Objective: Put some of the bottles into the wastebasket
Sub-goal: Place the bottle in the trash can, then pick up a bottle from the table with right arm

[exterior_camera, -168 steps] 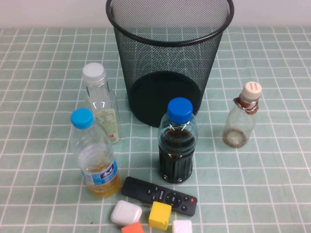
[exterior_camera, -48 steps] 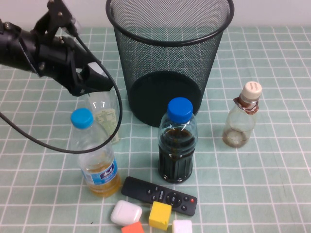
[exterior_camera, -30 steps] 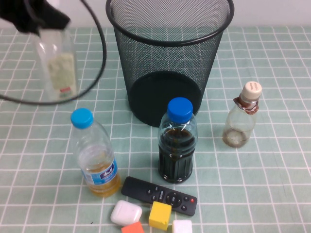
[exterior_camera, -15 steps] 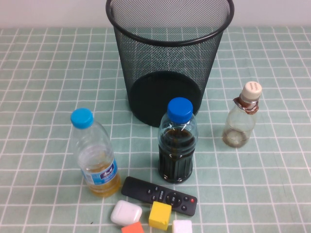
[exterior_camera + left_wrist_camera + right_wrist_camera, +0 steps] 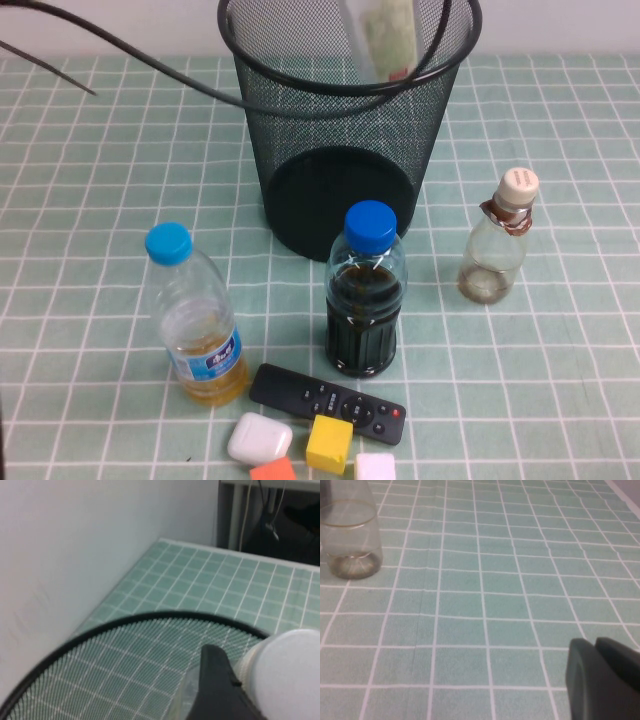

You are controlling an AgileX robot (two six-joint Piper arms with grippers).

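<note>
High view shows you the tall clear bottle [image 5: 383,38] hanging over the mouth of the black wire-mesh wastebasket [image 5: 350,150] at the counter's far edge, while the squat beige-capped bottle [image 5: 499,240] stands on the counter toward its right edge. Left wrist view puts your left hand [image 5: 235,690] above the wastebasket's rim, pinching the tall bottle just under its white cap [image 5: 285,675]. Your right hand [image 5: 602,677] sits low over the green-tiled counter [image 5: 485,580], well to the right of the squat bottle, fingers pressed together.

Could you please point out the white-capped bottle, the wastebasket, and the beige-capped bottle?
white-capped bottle [image 5: 385,35], high view, on its pale label.
wastebasket [image 5: 345,150], high view, on its front mesh wall.
beige-capped bottle [image 5: 493,255], high view, on its clear body.
</note>
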